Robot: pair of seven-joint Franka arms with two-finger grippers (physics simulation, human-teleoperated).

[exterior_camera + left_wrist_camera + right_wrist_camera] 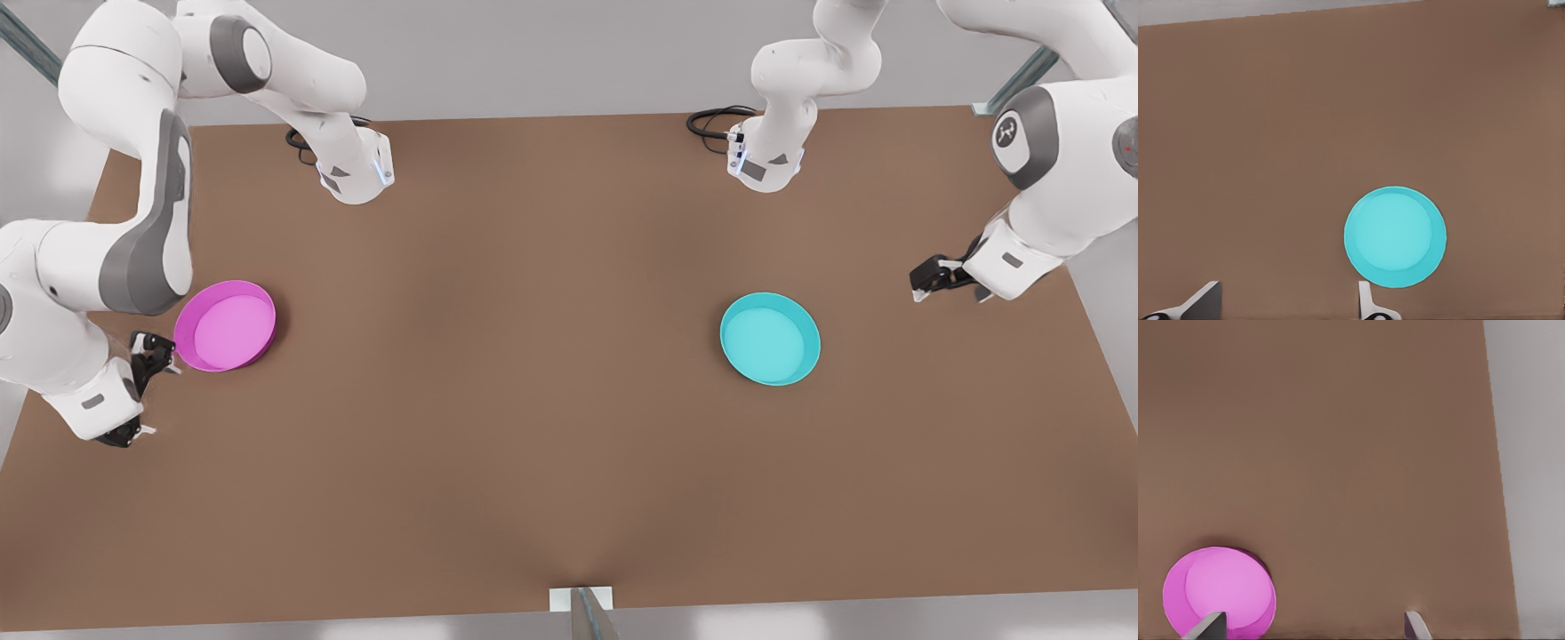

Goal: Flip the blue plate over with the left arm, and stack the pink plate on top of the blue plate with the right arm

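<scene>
Brown table under plain grey walls, seen from above. Toward the front view's right, blue plate flat on the wood, hollow side up, rim raised, not yet flipped. Round, so no long axis to speak of; only an up-and-down sense, and at present open face toward the ceiling, plain underside against the table. Well apart, toward the front view's left, pink plate also flat and hollow side up, not yet stacked. Judged from this: nothing of the task done, both the flip and the stack left to do.

Near the blue plate but clear of it, out toward the table's edge, left gripper, jaws spread wide with nothing between them. Just beside the pink plate's rim, right gripper, jaws likewise spread and empty, one finger close against the rim in the right wrist view; cannot tell whether touching.
</scene>
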